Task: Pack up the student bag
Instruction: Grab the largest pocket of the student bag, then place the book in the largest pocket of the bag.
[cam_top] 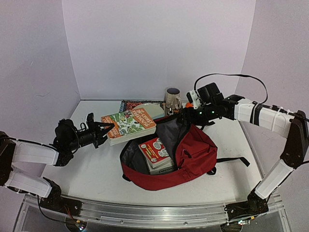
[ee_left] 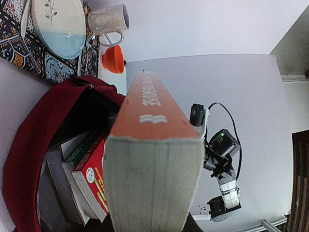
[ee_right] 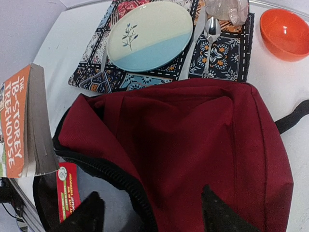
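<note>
Gaping open mid-table, the soft dark-red fabric student bag (cam_top: 195,154) shows grey lining and flat books (cam_top: 155,151) inside. At its 10 o'clock the left gripper (cam_top: 105,129) clamps a thick orange-spined paperback (cam_top: 130,124); at 12 o'clock the right gripper (cam_top: 186,113) spreads wide over its zippered rim.

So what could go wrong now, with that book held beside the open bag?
The left gripper pinches the book only at one edge, so it may slip. The books already inside the student bag fill much of the opening, so the new one might catch on them. The right gripper is open over the rim, not holding it; if the fabric slips, the mouth could collapse.
</note>
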### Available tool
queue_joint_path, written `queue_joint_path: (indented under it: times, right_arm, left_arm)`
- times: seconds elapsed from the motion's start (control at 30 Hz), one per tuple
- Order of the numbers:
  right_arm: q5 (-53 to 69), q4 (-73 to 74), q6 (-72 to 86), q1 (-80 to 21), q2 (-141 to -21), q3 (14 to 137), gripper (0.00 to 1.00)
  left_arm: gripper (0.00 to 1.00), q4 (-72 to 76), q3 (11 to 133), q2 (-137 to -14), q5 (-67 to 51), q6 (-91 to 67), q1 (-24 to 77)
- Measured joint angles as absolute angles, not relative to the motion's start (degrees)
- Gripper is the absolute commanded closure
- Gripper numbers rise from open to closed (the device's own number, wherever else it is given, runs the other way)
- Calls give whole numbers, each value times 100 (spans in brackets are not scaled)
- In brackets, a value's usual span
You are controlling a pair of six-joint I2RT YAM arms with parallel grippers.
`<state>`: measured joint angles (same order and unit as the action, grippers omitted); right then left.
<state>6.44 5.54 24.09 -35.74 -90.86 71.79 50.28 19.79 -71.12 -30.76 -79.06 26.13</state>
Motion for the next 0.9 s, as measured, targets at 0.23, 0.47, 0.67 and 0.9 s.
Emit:
queue_joint_path:
  times: [0.23, 0.47, 0.67, 0.9]
  right_arm:
    - [666, 703, 2295, -3707, -9236, 7347, 98]
    - [613, 803, 2223, -3850, -9100, 7682, 100]
    - [551, 821, 2147, -4009, -8779, 7784, 100]
    - [521, 763, 2072, -4210, -8517, 7784, 100]
  left_arm:
    - [100, 4899, 1979, -7122, -3562, -7912, 2613]
    - [100, 4895, 1979, -7122, -3835, -7920, 2677]
    - [100, 4890, 1930, -7120, -3837, -7942, 2975]
    - [100, 4595, 1798, -7081, -3697, -7946, 3141]
